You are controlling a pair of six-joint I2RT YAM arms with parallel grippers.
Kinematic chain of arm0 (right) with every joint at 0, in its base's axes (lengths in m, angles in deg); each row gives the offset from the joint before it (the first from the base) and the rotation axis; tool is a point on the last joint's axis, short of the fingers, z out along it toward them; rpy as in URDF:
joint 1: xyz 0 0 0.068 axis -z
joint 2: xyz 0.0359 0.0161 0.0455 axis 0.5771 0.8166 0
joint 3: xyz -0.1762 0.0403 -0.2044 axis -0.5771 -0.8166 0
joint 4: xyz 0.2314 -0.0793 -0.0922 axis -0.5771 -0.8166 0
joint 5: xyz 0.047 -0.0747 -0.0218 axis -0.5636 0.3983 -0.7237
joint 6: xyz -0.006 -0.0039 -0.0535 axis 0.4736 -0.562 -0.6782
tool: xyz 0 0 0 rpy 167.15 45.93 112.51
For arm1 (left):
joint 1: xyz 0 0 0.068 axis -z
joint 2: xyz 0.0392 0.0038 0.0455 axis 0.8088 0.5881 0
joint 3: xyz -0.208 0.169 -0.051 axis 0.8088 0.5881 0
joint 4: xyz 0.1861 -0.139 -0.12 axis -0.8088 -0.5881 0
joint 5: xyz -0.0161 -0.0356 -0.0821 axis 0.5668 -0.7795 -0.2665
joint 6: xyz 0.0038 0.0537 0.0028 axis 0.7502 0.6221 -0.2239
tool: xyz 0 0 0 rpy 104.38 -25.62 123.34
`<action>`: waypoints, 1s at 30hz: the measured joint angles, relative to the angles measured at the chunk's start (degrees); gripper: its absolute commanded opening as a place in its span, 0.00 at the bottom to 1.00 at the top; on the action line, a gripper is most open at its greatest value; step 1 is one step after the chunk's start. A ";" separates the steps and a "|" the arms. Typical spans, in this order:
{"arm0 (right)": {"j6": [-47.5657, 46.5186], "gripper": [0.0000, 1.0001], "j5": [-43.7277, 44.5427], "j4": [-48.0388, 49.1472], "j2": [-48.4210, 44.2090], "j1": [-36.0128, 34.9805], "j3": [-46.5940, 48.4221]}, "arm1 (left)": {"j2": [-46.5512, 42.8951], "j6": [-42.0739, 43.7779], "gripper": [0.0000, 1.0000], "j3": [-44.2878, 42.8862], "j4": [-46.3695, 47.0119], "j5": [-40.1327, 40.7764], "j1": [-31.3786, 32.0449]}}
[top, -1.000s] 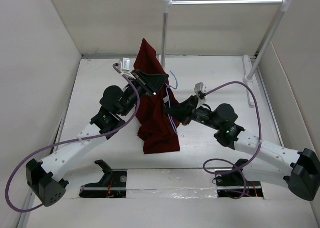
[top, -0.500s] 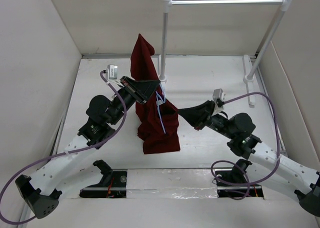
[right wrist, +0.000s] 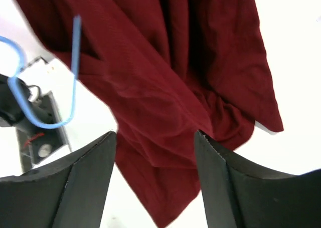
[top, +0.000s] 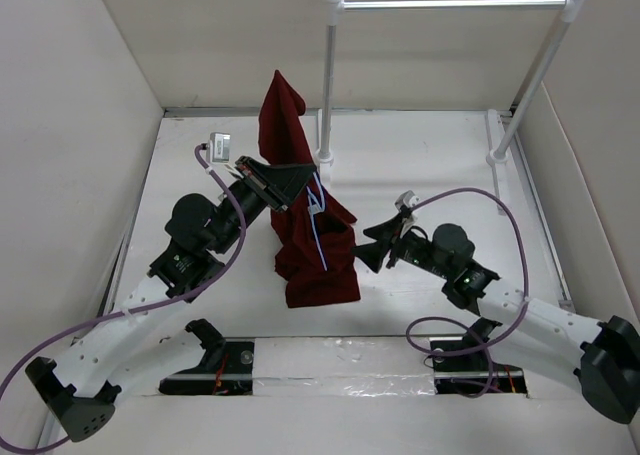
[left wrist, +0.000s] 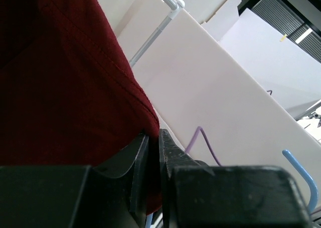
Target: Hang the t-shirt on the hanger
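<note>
The maroon t-shirt (top: 300, 245) hangs bunched above the table, its top corner raised toward the back. My left gripper (top: 310, 168) is shut on a fold of it. In the left wrist view the jaws (left wrist: 154, 135) pinch the shirt's hem (left wrist: 65, 82). The light-blue hanger (top: 320, 230) shows as thin wire against the shirt's front, and its hook (left wrist: 307, 180) curves at the right edge of the left wrist view. My right gripper (top: 363, 246) stands open just right of the shirt, touching nothing. Between its fingers hangs the shirt (right wrist: 175, 67), with the hanger's hook (right wrist: 75, 62) at the left.
The tall white rack with a metal rail (top: 450, 3) stands at the back, its left post (top: 327, 85) close behind the raised shirt. White walls enclose the table on three sides. Purple cables (top: 480, 200) loop off both arms.
My right gripper drew back from the shirt and hanger to the right and opened. My left gripper moved the shirt slightly left.
</note>
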 measured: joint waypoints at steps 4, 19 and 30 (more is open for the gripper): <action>-1.18 0.73 -2.08 -0.07 6.08 0.94 3.10 | -0.13 -0.02 0.00 0.00 -0.28 -0.31 0.00; -2.43 0.00 -5.55 0.94 13.79 -1.81 8.02 | -0.15 -0.09 0.00 -0.04 -0.94 0.35 0.02; 3.19 0.00 6.40 4.17 9.62 -13.44 -0.55 | 3.32 -4.46 0.00 -1.53 3.02 3.48 -1.97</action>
